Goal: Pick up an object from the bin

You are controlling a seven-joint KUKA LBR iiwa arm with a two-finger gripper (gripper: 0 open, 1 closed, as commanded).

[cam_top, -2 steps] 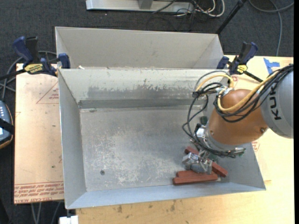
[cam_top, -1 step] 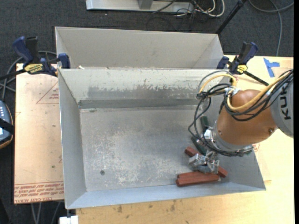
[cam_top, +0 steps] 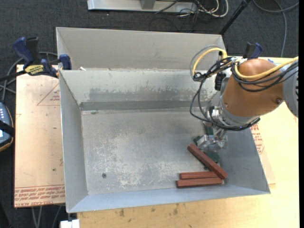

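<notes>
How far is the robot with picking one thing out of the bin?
Done: the gripper is down in the bin, at the upper end of the slanted brown bar. In hand: whether it grips that bar cannot be told. Left: lifting it out; two brown bars lie nearby.

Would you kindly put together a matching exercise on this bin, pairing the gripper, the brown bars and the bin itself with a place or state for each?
Things:
A. gripper
B. slanted brown bar
C. pair of level brown bars
D. bin

Places or states:
1. lying side by side by the near wall, right of middle
2. over the upper left end of the slanted bar
3. grey metal, with all the bars in its right front part
4. lying diagonally, its lower end by the level pair's right end

Pairs: A-2, B-4, C-1, D-3.
</notes>
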